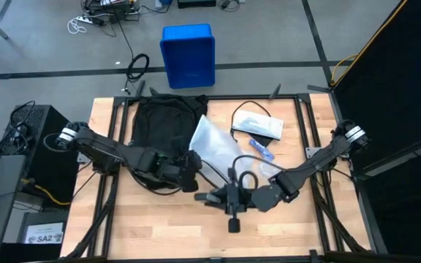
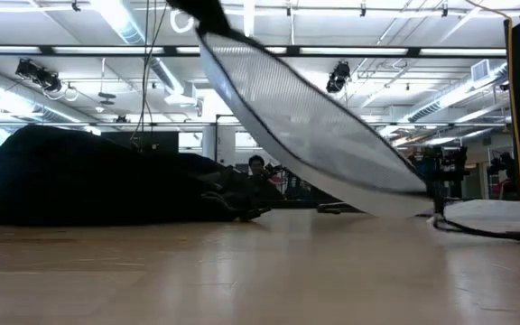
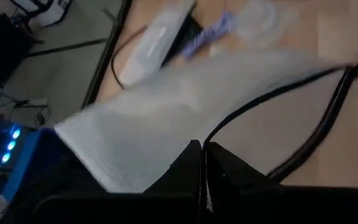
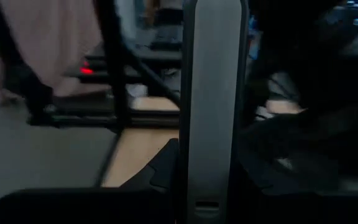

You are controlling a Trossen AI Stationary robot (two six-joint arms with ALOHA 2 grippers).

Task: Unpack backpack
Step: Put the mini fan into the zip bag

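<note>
The black backpack (image 1: 163,120) lies flat on the table's far left part, a dark mound in the low view (image 2: 88,176). My left gripper (image 1: 191,174) (image 3: 202,155), just to the backpack's right, is shut on a white mesh pouch (image 1: 214,145) (image 2: 314,117) with a black-trimmed edge. My right gripper (image 1: 251,199), near the table's middle, is shut on a long grey bar (image 4: 213,93), which shows as a dark, stick-like thing (image 1: 230,203) in the high view. My left gripper pinches the pouch's near edge (image 3: 188,138) between its two shut fingers, which slant downward. The pouch is lifted and hangs slanted in the low view, its high end (image 2: 208,18) at the gripper. Whether its low end (image 2: 404,200) touches the table, I cannot tell. My right gripper pinches the grey bar's lower part (image 4: 211,180) between its two fingers, roughly level from the table's right. The bar runs on beyond the fingers, along them. Whether it rests on the table cannot be told.
On the table's far right lie a white packet with a black cable (image 1: 258,124), a small blue item (image 1: 263,150) and a clear bag (image 1: 270,169). A blue bin (image 1: 188,55) stands on the floor beyond the far edge. Bare wood (image 1: 167,226) lies along the near edge.
</note>
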